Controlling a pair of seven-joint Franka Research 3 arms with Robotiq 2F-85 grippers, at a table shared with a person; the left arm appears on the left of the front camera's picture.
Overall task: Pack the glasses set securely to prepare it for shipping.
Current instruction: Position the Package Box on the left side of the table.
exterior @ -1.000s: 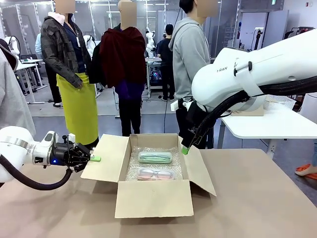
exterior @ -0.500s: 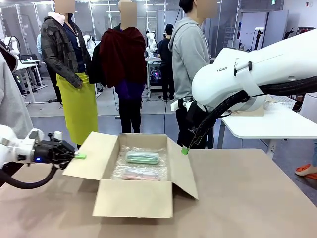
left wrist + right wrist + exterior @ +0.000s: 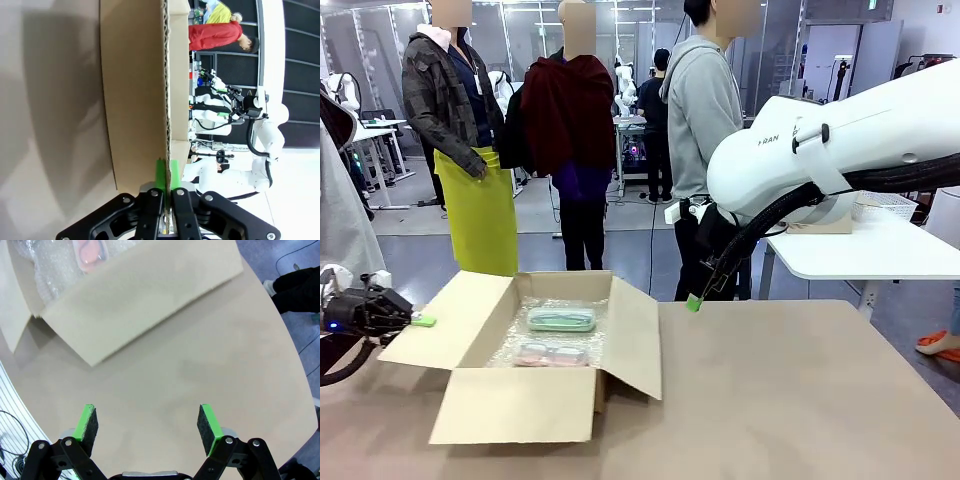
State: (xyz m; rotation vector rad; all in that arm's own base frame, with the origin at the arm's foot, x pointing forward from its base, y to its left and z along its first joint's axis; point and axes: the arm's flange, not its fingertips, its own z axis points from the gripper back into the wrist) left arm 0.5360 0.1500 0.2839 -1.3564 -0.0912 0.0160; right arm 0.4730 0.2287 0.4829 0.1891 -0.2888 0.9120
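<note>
Left pincer (image 3: 418, 320): we see it clenched on the edge of the left flap (image 3: 445, 315) of the cardboard box (image 3: 515, 405). In the left wrist view the two green pads (image 3: 160, 172) pinch the thin cardboard edge between them. We judge this grip is for holding or dragging the box by its flap.

Right pincer (image 3: 147, 422): released, jaws standing wide, nothing between them. It hangs over the bare desk (image 3: 800, 400), at about 2 o'clock from the box and well apart from it, so we think it waits and stays out of the way.

Glasses set: both cases lie inside the box on the bubble wrap (image 3: 515, 340). The mint-green case (image 3: 561, 319) is at 12 o'clock, on the far side; the pink-tinted clear case (image 3: 551, 354) at 6 o'clock, just beside it. We suppose the wrap under them is a cushion for shipping.

Box: open, all flaps spread outward, standing at the left part of the desk.

Step in hand: we judge that the cases are already placed, and covering them and closing the flaps is not yet done.
</note>
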